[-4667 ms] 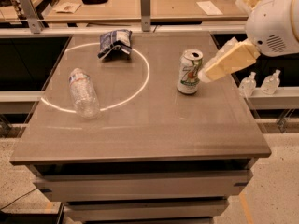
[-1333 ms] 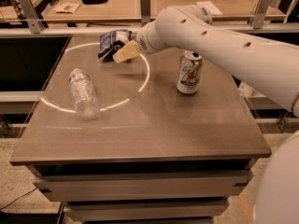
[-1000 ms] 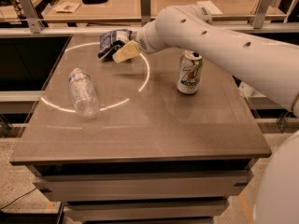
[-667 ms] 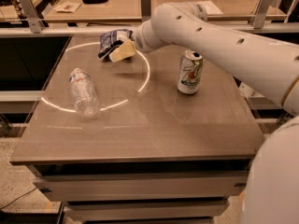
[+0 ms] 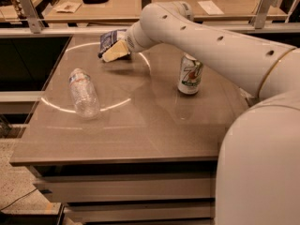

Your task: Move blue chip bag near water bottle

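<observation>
The blue chip bag lies at the far left-centre of the table, partly covered by my gripper. The gripper reaches in from the right and sits right against the bag's near side, touching or overlapping it. The water bottle lies on its side at the left of the table, white cap pointing away. It is about one bottle length nearer to the camera than the bag and a little to its left.
A green-and-white soda can stands upright right of centre, under my arm. The brown table has a bright ring of light across its left half. Behind it, a desk holds papers and small items. My white arm fills the right side.
The gripper came from the right past the can to the bag, then edged slightly left and down over it. Bottle and can have not moved.
</observation>
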